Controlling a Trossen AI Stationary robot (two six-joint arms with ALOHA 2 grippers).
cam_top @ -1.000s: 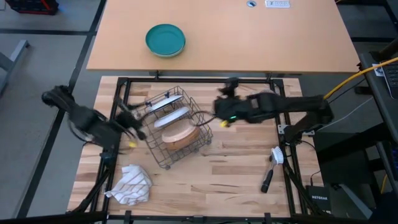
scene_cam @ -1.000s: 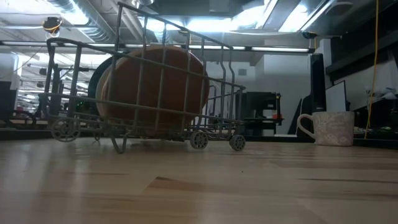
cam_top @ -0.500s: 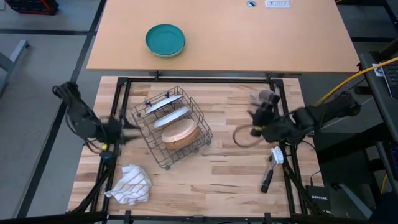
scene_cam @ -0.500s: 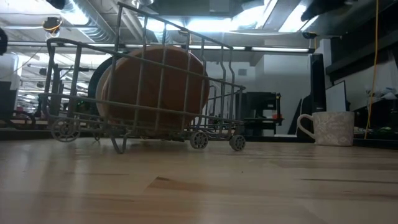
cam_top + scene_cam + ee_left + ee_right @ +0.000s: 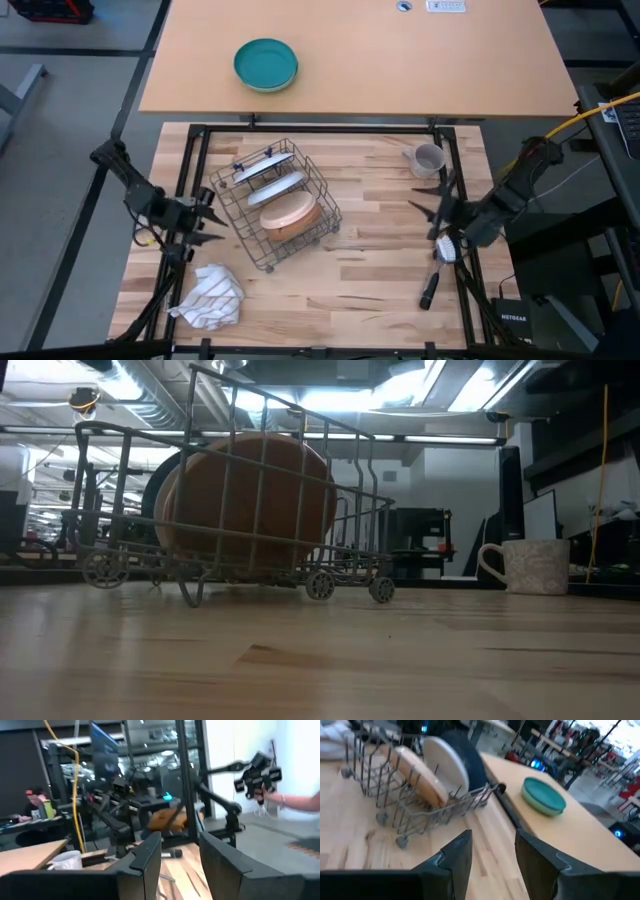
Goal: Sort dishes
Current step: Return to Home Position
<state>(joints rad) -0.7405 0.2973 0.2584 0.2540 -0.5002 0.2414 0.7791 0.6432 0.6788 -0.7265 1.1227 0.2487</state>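
A wire rack (image 5: 277,206) stands left of centre on the wooden table. In it stand on edge a blue plate (image 5: 262,163), a white plate (image 5: 276,185) and a peach-pink bowl (image 5: 290,215), which also shows in the low view (image 5: 250,500). A small grey mug (image 5: 428,158) stands upright on its base at the far right. My left gripper (image 5: 205,221) is open at the table's left edge, beside the rack. My right gripper (image 5: 428,211) is open at the right edge, on the near side of the mug. Neither holds anything.
A teal-green bowl (image 5: 266,64) sits on the second table beyond the far edge. A crumpled striped white cloth (image 5: 212,297) lies near the front left corner. A dish brush (image 5: 438,268) lies by the right edge. Bare wood spreads between rack and mug.
Both grippers have drawn back from the rack and sunk lower. The right one has swung from the rack's right side across to the table's right edge, rolling as it went. The left has pulled toward the left edge. Rack, dishes and mug have kept their places.
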